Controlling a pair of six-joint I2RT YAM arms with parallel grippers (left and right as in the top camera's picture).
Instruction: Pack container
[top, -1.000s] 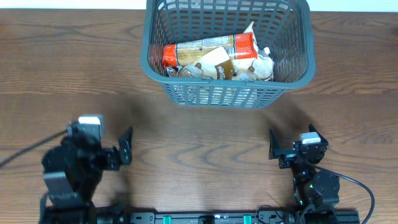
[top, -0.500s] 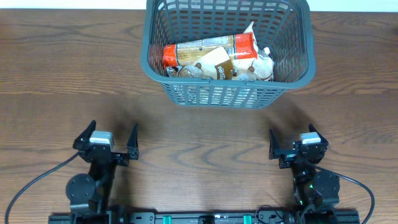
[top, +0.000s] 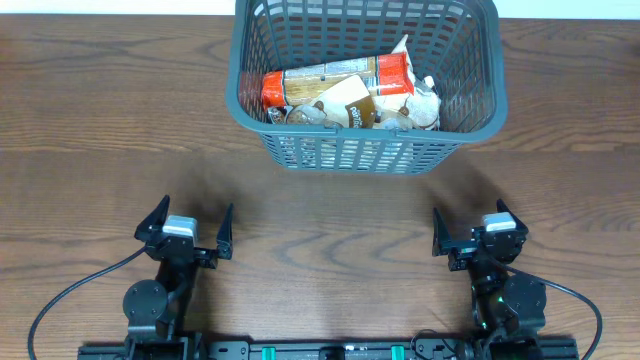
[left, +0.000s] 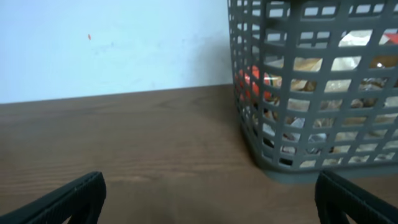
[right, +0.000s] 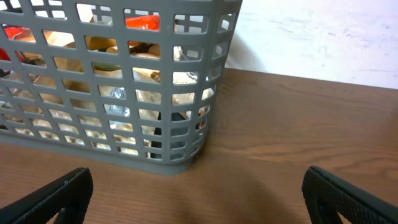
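Observation:
The dark grey slotted container (top: 366, 150) stands at the far middle of the table and holds several snack packets, among them a long orange-ended packet (top: 335, 83). It also shows in the left wrist view (left: 311, 168) and the right wrist view (right: 155, 165). My left gripper (top: 190, 226) is open and empty near the front left edge, well short of the container. My right gripper (top: 472, 228) is open and empty near the front right edge. Only bare wood lies between each pair of fingers (left: 208, 202) (right: 199, 199).
The brown wooden table (top: 320, 210) runs from the container to both grippers. A pale wall (left: 112, 43) stands behind the table. A black cable (top: 60, 300) loops at the left arm's base.
My left arm has drawn back and lowered to its base near the front edge, fingers open and pointing to the container. The right arm and the container have not moved.

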